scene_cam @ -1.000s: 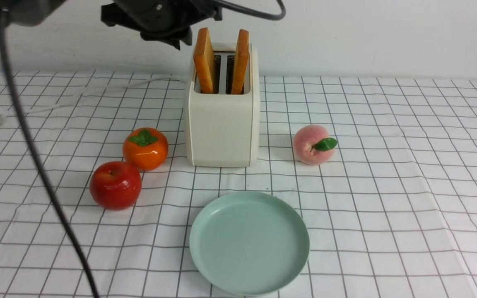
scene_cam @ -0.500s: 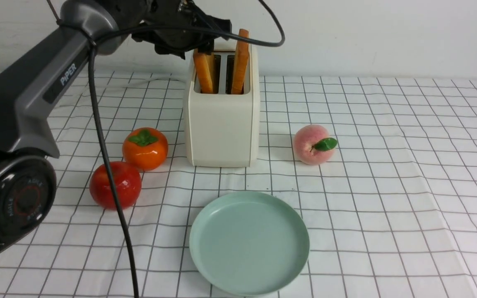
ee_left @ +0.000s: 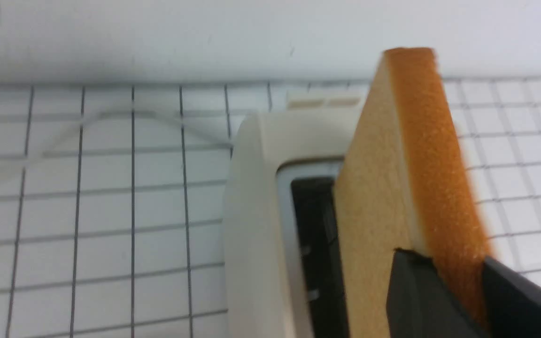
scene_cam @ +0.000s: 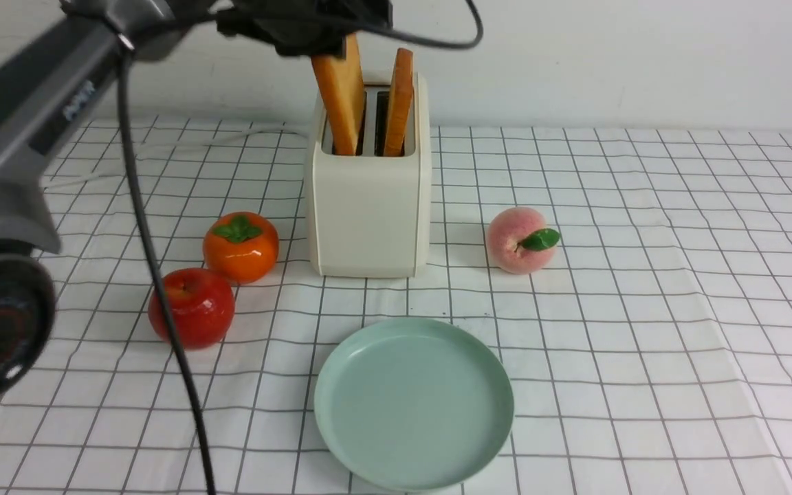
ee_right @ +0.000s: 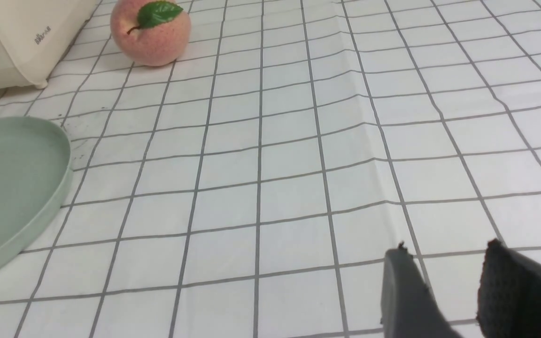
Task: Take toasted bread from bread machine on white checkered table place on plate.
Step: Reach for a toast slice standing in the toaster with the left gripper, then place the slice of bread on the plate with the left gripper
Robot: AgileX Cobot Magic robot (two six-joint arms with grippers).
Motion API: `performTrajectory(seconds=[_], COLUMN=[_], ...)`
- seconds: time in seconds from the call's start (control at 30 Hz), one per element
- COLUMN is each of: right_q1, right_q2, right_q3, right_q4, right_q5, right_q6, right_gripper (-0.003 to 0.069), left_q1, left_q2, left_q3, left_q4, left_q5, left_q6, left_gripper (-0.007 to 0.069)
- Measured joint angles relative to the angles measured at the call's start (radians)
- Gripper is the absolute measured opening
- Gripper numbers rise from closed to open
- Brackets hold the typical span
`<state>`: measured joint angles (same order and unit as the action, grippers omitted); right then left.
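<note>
Left slice [scene_cam: 341, 96] has risen, tilted, pinched by left claw [ee_left: 453, 286]; second slice [scene_cam: 399, 103] sits in toaster [scene_cam: 368, 213]. Right claw [ee_right: 453, 272] parted, empty. One plate [scene_cam: 413, 402].

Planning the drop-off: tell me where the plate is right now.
In the front view the plate lies centre on the checkered table, on the robot's side of the bread machine, with the red apple to its left.
</note>
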<state>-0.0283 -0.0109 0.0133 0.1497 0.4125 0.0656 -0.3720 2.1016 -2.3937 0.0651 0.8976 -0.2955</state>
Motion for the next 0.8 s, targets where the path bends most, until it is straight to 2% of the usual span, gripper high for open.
performTrajectory(seconds=[0.13,0.3,0.37,0.47,0.6,0.63,0.67,0.7,0.77,0.8], right_q1=[0.0,0.0,0.0,0.0,0.0,0.0,0.0,0.0,0.0,0.0], right_q2=[0.0,0.0,0.0,0.0,0.0,0.0,0.0,0.0,0.0,0.0], right_q3=[0.0,0.0,0.0,0.0,0.0,0.0,0.0,0.0,0.0,0.0], right_q4=[0.0,0.0,0.0,0.0,0.0,0.0,0.0,0.0,0.0,0.0], right_q5=[0.0,0.0,0.0,0.0,0.0,0.0,0.0,0.0,0.0,0.0], right_q6=[0.0,0.0,0.0,0.0,0.0,0.0,0.0,0.0,0.0,0.0], right_gripper=[0.0239,0.0239,0.0239,0.0239,0.0239,0.0239,0.0239,0.0239,0.0239,0.0239], left_q1=[-0.001,-0.001,-0.001,-0.001,-0.001,-0.001,-0.001,-0.006,-0.034,-0.036], left_q2=[-0.148,-0.335,-0.392,-0.476,-0.618,-0.654,-0.667,-0.69,-0.721,-0.721], left_q3=[-0.007,0.003,0.066,0.236,0.627,0.744,0.792,0.887,1.188,1.206], left_q4=[-0.015,-0.041,-0.088,-0.193,-0.408,-0.478,-0.508,-0.572,-0.804,-0.822], left_q5=[0.027,0.255,0.328,0.34,0.232,0.172,0.161,0.113,-0.097,-0.114], left_q6=[0.024,0.07,0.088,0.125,0.214,0.271,0.282,0.346,0.546,0.578], left_gripper=[0.0088,0.0088,0.0088,0.0088,0.0088,0.0088,0.0088,0.0088,0.0088,0.0088])
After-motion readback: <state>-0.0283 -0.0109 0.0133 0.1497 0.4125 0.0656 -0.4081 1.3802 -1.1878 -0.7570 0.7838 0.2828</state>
